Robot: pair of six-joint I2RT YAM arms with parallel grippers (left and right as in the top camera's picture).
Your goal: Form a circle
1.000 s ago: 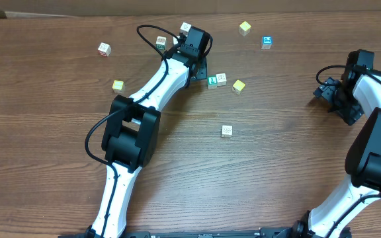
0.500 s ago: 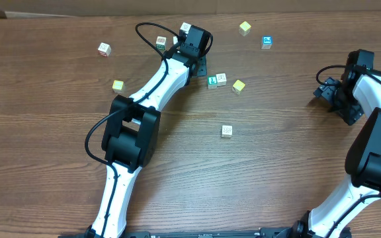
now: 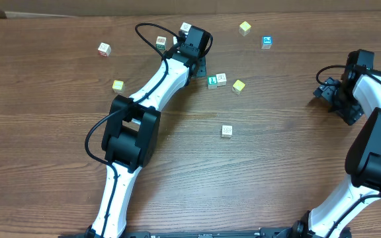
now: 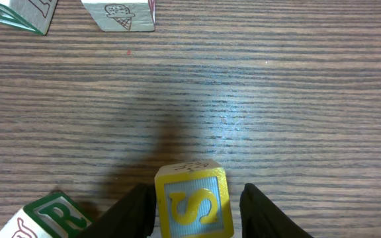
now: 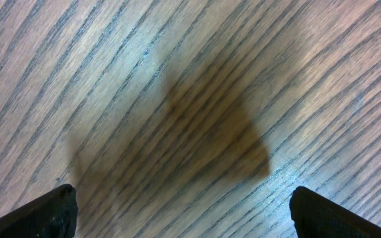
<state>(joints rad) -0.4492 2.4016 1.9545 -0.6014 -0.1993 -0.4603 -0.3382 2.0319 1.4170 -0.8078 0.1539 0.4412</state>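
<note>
S cube at left gripper, near desk far edge.
Jaws narrow, flanking it; grip cannot be told. Centre before squeezing. Also: right gripper, jaws wide, empty.

Left gripper narrows on a block

The jaws stand closer together than a second ago, drawn in on either side of the yellow-framed S block; whether they grip it cannot be told. From overhead the left wrist has hardly shifted: its black cable loop reaches about as far left, and the green-lettered block beside it appears no lower than before.
</note>
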